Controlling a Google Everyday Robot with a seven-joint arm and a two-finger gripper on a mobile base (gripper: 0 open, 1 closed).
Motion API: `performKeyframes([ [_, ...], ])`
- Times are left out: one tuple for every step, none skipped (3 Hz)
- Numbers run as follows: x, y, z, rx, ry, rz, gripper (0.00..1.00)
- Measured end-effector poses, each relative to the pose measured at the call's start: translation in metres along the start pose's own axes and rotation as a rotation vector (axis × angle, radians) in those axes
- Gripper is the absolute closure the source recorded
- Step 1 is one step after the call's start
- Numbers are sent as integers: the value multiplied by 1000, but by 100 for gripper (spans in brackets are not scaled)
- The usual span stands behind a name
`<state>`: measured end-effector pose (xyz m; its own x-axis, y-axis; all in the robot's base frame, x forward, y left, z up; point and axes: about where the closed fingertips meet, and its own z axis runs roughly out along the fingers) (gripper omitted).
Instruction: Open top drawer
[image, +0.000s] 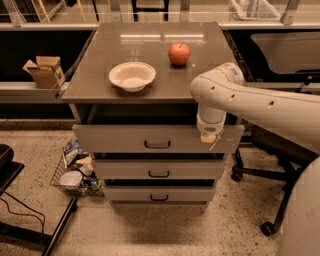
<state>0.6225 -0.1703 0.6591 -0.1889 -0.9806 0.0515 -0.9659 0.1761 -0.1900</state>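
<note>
Your gripper (210, 136) hangs pointing down from the white arm (250, 102) right of centre in the frame. Its pale tip sits against the upper part of the top drawer (125, 139) front, near that front's right end. You cannot tell from here whether it is open or closed, or whether it has a real hold on the drawer's top edge or only rests against the face. It is well apart from the small black bar handle (157, 144) at the middle of the front, and nothing has hold of that handle.

The top drawer runs across the middle of the frame, just under the grey tabletop (100, 85). Its front looks wider than the middle drawer (125, 169) and the bottom drawer (125, 194), and a dark gap shows between it and the tabletop. By that reading it is part-way out, not fully open, so most of the pull is left to do.

Further out, a white bowl (132, 75) and a red apple (179, 53) sit on the tabletop, well apart from the gripper.
</note>
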Motion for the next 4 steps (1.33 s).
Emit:
performKeyframes([
  [0, -1, -7, 0, 0, 0, 100],
  [1, -2, -13, 0, 0, 0, 100],
  [11, 8, -20, -25, 3, -5, 100],
  [25, 31, -26, -94, 14, -2, 100],
])
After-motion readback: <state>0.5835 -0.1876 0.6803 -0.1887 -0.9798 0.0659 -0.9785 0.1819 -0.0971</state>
